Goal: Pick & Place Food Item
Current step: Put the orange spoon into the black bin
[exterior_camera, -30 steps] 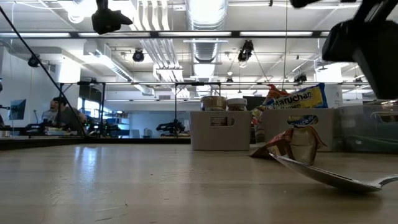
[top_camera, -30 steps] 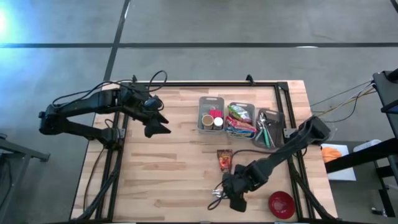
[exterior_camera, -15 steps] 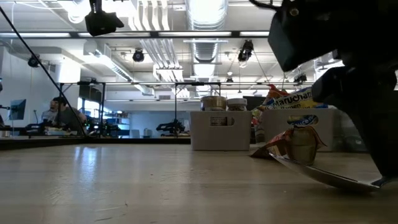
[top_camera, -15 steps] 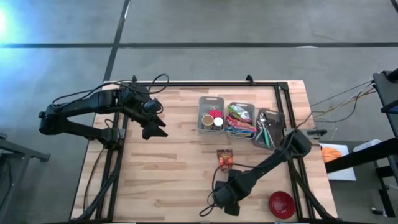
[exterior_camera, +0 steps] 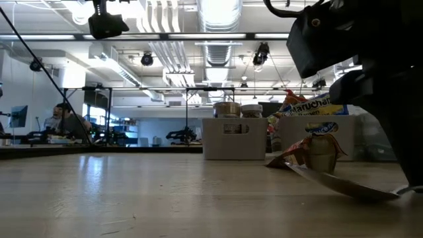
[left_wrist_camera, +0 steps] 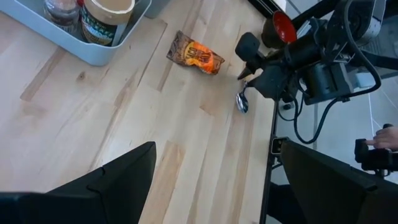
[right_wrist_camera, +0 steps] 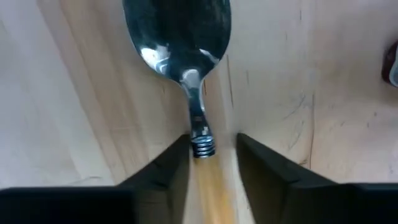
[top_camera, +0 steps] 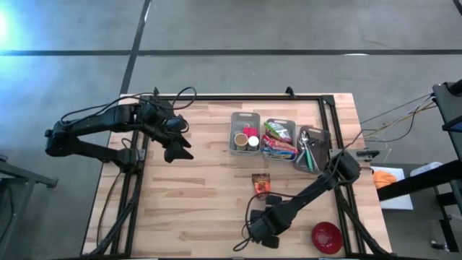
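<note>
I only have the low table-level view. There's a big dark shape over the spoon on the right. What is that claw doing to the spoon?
Observer: The right claw points down with the spoon handle between its two sides. It is not clamped; a gap shows on one side.
Operator: Where's the food packet from up there?
Observer: From above, the orange snack packet lies flat between that claw and the bins, apart from the spoon.
Operator: And the other arm?
Observer: The left claw hangs open above the table's far left part, holding nothing.
</note>
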Controlling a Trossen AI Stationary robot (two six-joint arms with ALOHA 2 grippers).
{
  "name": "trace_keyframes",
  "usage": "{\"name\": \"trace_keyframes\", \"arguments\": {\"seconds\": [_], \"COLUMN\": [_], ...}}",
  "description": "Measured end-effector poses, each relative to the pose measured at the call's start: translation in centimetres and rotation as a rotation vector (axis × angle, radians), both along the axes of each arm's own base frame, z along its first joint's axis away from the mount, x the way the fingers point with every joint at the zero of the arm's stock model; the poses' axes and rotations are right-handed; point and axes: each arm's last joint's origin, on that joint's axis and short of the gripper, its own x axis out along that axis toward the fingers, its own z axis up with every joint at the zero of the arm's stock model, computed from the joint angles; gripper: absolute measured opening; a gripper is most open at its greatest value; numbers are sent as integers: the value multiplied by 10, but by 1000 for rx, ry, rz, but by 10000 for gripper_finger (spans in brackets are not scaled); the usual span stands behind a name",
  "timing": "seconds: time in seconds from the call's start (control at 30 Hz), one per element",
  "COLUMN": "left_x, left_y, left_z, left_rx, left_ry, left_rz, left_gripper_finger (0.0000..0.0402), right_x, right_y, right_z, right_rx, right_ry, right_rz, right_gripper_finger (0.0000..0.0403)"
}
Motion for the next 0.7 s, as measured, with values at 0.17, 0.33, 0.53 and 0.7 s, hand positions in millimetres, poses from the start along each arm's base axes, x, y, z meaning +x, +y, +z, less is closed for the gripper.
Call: {"name": "trace_keyframes", "arguments": {"seconds": [0.17,0.33,0.53,0.7], "left_x": [-1,-2,-2,-2], "left_y": [0,0,-1,-1], "left_z": [-1,-2,-2,-2], "left_rx": [-2,-5,-8,-20], "left_ry": [8,27,30,28], "left_rz": [0,0,2,-8], "left_gripper_finger": [349,349,349,349], "right_x": [0,-1,-4,-17], "right_y": [0,3,2,-9], "right_z": [-2,3,33,72], "right_rx": [-2,-6,5,-25], "right_ry": [3,-15,-78,-153], "right_rz": [-39,-107,-228,-343], "right_gripper_finger": [48,30,30,30]}}
